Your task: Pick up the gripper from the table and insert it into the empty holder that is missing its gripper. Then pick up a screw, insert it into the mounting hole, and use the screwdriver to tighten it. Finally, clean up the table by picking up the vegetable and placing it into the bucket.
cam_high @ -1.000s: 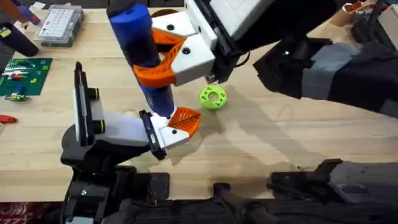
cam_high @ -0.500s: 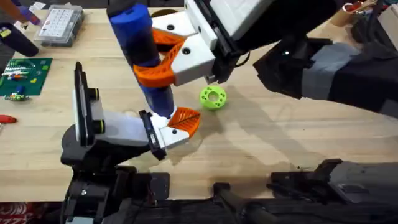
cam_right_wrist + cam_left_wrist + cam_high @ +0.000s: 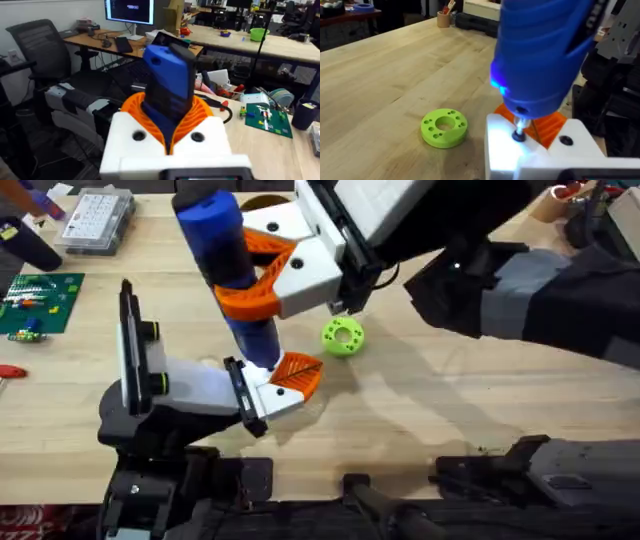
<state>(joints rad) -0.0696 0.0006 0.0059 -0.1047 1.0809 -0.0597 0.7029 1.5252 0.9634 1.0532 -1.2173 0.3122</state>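
Observation:
My right gripper (image 3: 245, 275) reaches in from the upper right, its white fingers with orange pads shut on the bright-blue screwdriver (image 3: 228, 260). The screwdriver stands nearly upright, seen from behind in the right wrist view (image 3: 169, 85). Its bit rests on a dark screw (image 3: 518, 135) in the white block with an orange ribbed pad at the end of my left arm, by the left gripper (image 3: 288, 377). A blue light glows on the screwdriver's body (image 3: 540, 55). A green disc with holes (image 3: 343, 337) (image 3: 444, 128) lies just right of the tip; whether it is the vegetable I cannot tell. The bucket's tan-orange rim (image 3: 262, 199) peeks out behind the right gripper.
At the back left stand a clear parts box (image 3: 95, 218) and a green building-brick baseplate (image 3: 35, 302). A tan cup (image 3: 548, 202) sits at the back right. Bare wood stretches right of the green disc.

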